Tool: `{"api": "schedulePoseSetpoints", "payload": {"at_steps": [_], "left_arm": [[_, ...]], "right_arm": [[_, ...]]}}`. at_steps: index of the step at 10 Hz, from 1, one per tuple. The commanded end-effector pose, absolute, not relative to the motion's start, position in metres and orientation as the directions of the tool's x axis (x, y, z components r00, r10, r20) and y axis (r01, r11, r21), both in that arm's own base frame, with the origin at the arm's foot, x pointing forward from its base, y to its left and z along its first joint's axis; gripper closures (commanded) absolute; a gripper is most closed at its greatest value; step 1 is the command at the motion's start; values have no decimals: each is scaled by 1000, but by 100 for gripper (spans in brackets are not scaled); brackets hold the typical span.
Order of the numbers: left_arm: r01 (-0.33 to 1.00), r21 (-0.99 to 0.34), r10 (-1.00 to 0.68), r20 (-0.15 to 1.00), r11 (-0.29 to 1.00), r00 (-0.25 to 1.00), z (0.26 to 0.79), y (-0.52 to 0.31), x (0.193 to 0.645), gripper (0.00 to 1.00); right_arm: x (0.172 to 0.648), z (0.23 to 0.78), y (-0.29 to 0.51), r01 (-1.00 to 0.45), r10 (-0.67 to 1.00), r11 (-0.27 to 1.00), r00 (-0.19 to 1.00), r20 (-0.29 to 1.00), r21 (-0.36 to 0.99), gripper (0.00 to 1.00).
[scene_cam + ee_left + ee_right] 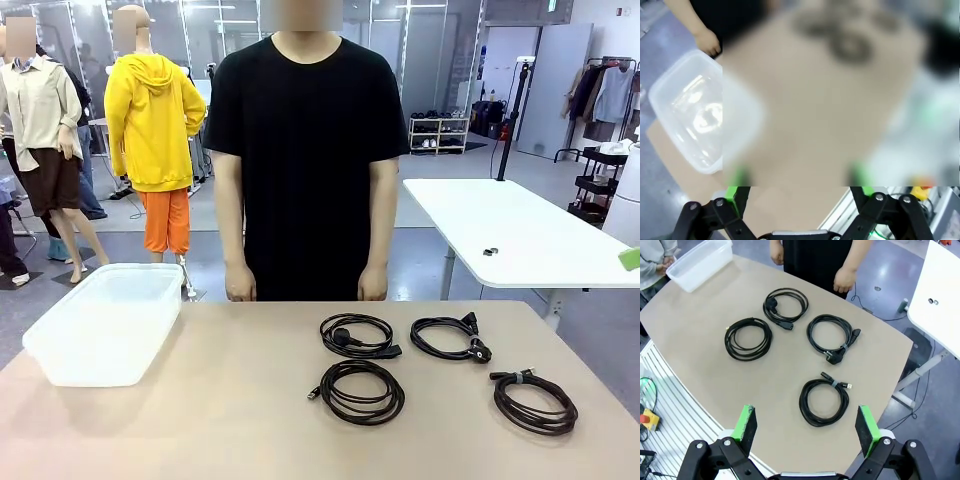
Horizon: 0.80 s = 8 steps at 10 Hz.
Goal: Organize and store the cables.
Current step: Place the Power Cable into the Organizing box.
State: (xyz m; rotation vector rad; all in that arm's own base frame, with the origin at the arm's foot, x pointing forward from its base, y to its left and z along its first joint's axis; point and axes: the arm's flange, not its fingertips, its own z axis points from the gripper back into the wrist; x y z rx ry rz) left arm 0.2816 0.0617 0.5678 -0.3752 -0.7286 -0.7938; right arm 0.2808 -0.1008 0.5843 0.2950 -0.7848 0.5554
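Plainly, the four cables (747,338) were thin black cords, each wound into a flat round coil and lying on the right half of the tan desk (230,400) in two rows of two. The far left cable (357,336) had a chunky plug lying inside its ring and a blocky end at its near right edge. The far right cable (448,338) carried two thick plug ends on its right side. The near left cable (360,391) had a small plug poking out to the left. The near right cable (535,400) was bound by a small tie at its top, with its ends sticking out there. The coils lay close together without touching.

A translucent white bin (105,320) stood on the desk's far left corner, well apart from the cables, with bare desktop between. A person in a black T-shirt (305,150) stood at the far edge, one hand (240,285) and the other hand (373,285) hanging just beyond it. A white table (520,230) stood behind on the right.

The right pincer (806,423) hung above the desk's near edge, its green pads spread wide and holding nothing. The left pincer (799,179) was likewise spread apart and empty above the desk, though much of that view was blurred.
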Motion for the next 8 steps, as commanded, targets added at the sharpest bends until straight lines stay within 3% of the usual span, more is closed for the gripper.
{"api": "schedulePoseSetpoints", "payload": {"at_steps": [1,5,6,8], "left_arm": [[754,-13,-489,753,657,440,550,64,268,0],[756,-34,-472,762,654,443,547,67,266,0],[733,-39,-467,747,679,473,572,82,275,0],[733,-39,-467,747,679,473,572,82,275,0]], "right_arm": [[241,522,-85,-572,355,818,574,738,52,0],[240,514,-81,-528,304,845,601,740,81,0],[272,581,-113,-556,338,828,599,726,73,0],[272,581,-113,-556,338,828,599,726,73,0]]}}
